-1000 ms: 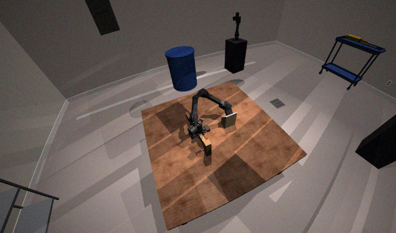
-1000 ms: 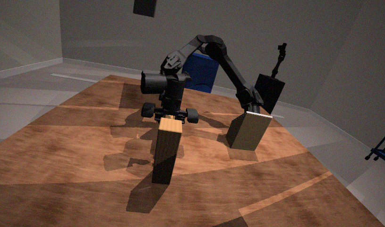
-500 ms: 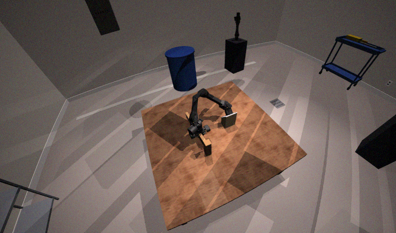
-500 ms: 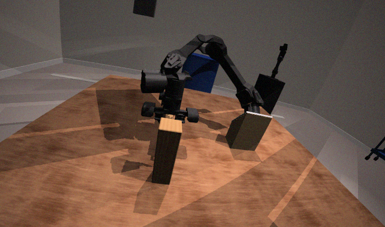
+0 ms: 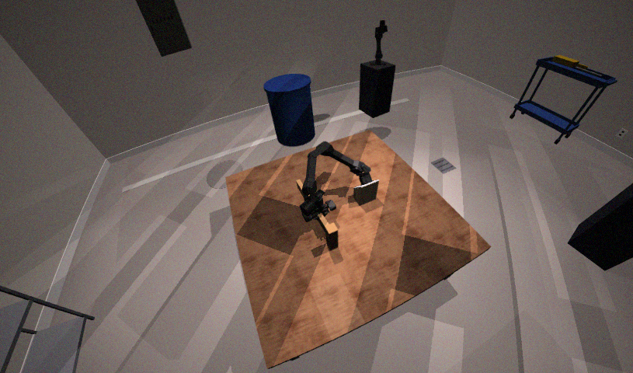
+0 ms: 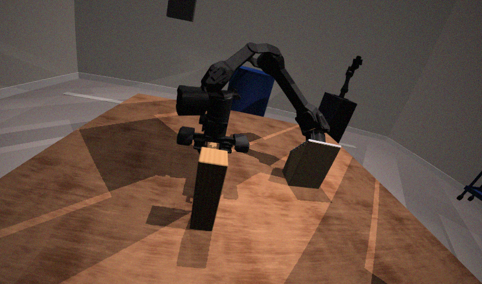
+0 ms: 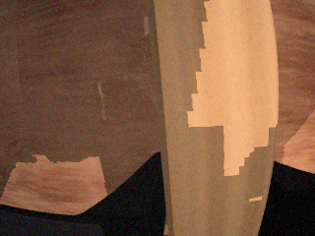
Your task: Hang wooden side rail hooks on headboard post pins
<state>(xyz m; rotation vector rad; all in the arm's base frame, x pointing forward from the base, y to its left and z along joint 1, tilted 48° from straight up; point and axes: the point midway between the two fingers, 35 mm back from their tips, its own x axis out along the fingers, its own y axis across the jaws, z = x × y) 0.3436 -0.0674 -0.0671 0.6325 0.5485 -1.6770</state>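
Mid-frame on the wood-grain bench (image 6: 95,197), black pincer (image 6: 213,143) clamped partway shut on the long pale wooden side rail (image 7: 217,132), just behind the upright square headboard post (image 6: 209,191); hooks unseen, seating and release apparently remain.

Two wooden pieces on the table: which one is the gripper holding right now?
The long side rail, clamped by the gripper. The other, the upright headboard post, stands on the table just in front, ungripped.
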